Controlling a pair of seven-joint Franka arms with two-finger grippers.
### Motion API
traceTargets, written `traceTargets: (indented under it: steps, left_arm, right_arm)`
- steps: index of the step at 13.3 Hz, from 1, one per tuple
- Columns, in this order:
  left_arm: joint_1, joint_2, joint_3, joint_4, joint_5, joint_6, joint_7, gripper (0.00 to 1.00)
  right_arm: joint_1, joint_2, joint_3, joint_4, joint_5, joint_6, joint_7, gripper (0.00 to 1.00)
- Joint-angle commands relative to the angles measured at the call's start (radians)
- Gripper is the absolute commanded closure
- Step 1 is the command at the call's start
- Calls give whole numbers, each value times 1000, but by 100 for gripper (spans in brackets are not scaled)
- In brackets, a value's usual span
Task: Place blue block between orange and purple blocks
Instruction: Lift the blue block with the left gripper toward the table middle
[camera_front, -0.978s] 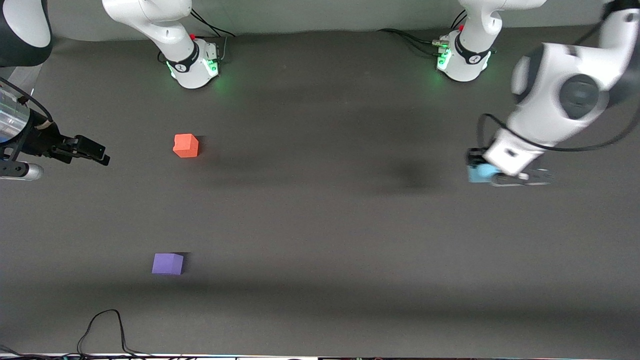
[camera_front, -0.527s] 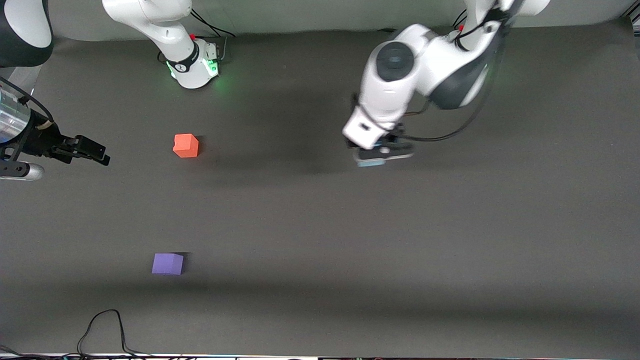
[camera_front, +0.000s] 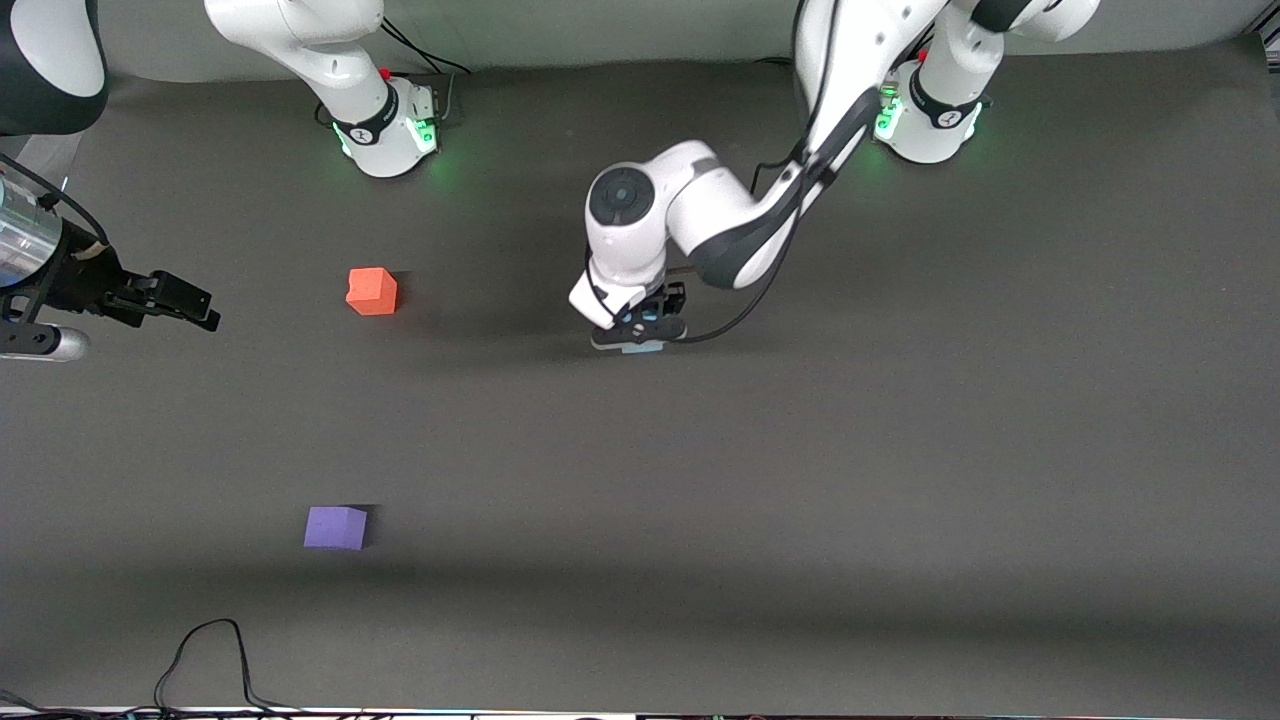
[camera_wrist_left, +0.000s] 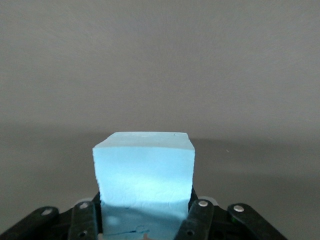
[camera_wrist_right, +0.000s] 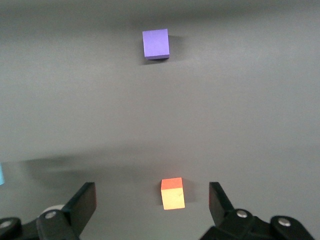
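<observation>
So the left arm was stretched out from its base and bent down over the middle of the desk, with the left gripper up in the air and its fingers clamped on the blue block. That block sat squarely between them, not touching the desk as far as I could see. The right arm was waiting off at its own end of the desk, the right gripper hanging there with its fingers spread wide and nothing in them. The orange block rested on the desk toward the right arm's end, and the purple block lay well apart from it, nearer the front camera. A black cable looped along the desk's near edge.
</observation>
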Motion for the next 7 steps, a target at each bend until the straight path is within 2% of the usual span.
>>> traceTargets:
  steps: [1, 3, 5, 7]
  left_arm:
    - [-28, 55, 17, 47, 54, 29, -47, 65]
    - [-28, 75, 29, 47, 56, 66, -45, 65]
    - [-27, 98, 35, 46, 59, 82, -36, 57]
    - [-27, 110, 37, 44, 70, 103, -36, 54]
  right_arm:
    - [7, -5, -5, -2, -19, -6, -11, 0]
    - [7, -5, -5, -3, -19, -7, -11, 0]
    - [7, -5, -5, -8, -19, -7, -7, 0]
    - [7, -2, -5, -6, -16, -7, -1, 0]
